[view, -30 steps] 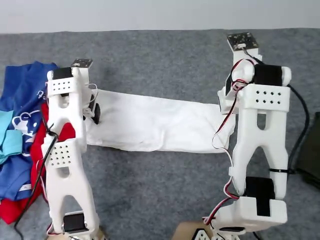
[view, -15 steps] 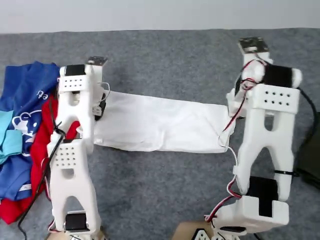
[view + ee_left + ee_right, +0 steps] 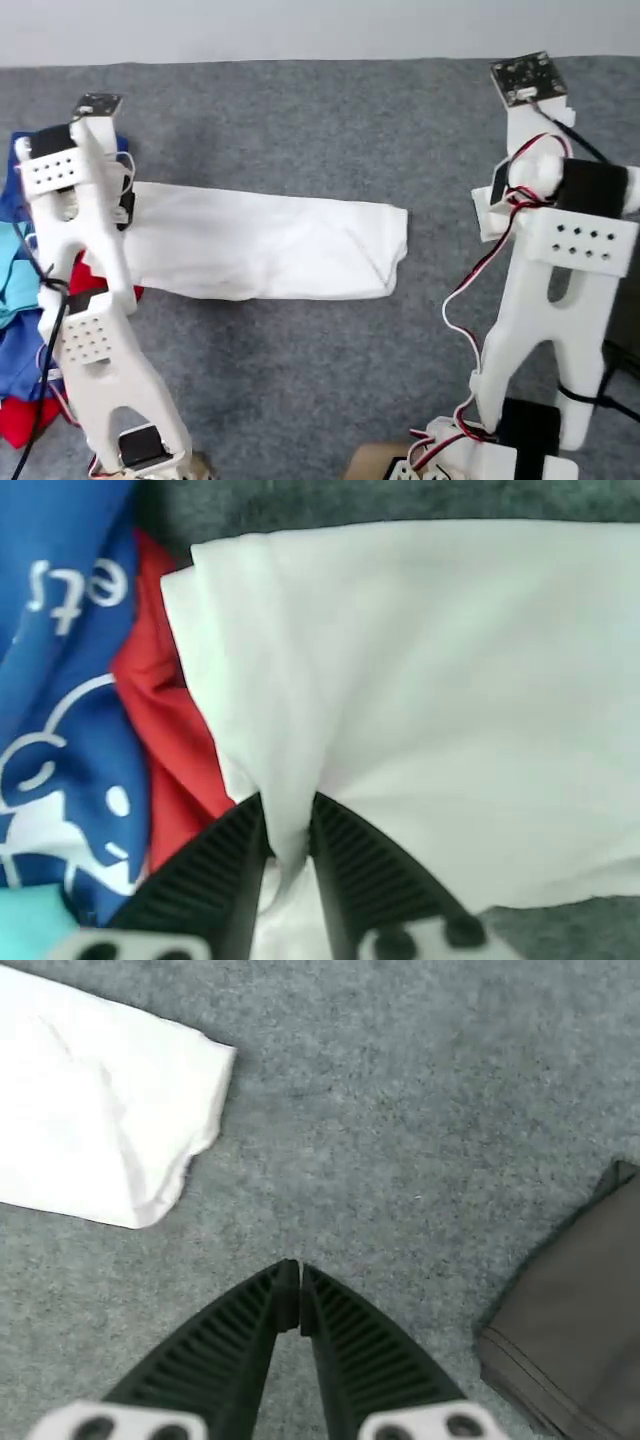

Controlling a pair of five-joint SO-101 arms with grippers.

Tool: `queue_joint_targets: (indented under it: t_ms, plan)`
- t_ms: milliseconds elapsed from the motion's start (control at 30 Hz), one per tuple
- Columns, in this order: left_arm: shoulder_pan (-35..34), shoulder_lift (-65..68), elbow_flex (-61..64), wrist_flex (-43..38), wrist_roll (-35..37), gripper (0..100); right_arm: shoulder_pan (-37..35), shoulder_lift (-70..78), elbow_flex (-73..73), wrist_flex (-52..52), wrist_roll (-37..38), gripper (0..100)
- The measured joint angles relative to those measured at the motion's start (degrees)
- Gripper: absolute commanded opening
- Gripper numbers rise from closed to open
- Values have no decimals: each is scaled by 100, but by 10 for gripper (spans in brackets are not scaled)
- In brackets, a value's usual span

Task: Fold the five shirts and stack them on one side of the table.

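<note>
White shirt (image 3: 430, 680), pinched in left jaws

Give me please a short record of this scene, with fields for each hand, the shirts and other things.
left hand: shut on an edge of the white shirt, next to the coloured heap
right hand: shut, holding nothing, over the bare table, apart from the shirt
white shirt: folded into a long band, left end lifted, the rest on the table
other shirts: blue shirt, red shirt, teal shirt, unfolded heap on the left arm's side
other: dark thing on the right arm's side, kind unclear
</note>
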Motion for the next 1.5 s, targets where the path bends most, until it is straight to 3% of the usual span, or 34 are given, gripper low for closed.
queue_joint_targets:
  t_ms: [233, 500, 867, 1233, 1500]
  plan:
    - [413, -677, 545, 0, -9, 1, 211, 0, 0, 18, 0, 9]
    - [2004, -1635, 1204, 0, 404, 1, 378, 0, 0, 18, 0, 9]
    - [3912, -1705, 1275, 0, 1134, 1, 378, -281, 0, 18, 0, 9]
    - [4404, -1503, 554, 9, 1240, 2, 378, -1055, 1231, 18, 0, 9]
    - [4879, -800, -105, 9, 1240, 2, 378, -1345, 1345, 18, 0, 9]
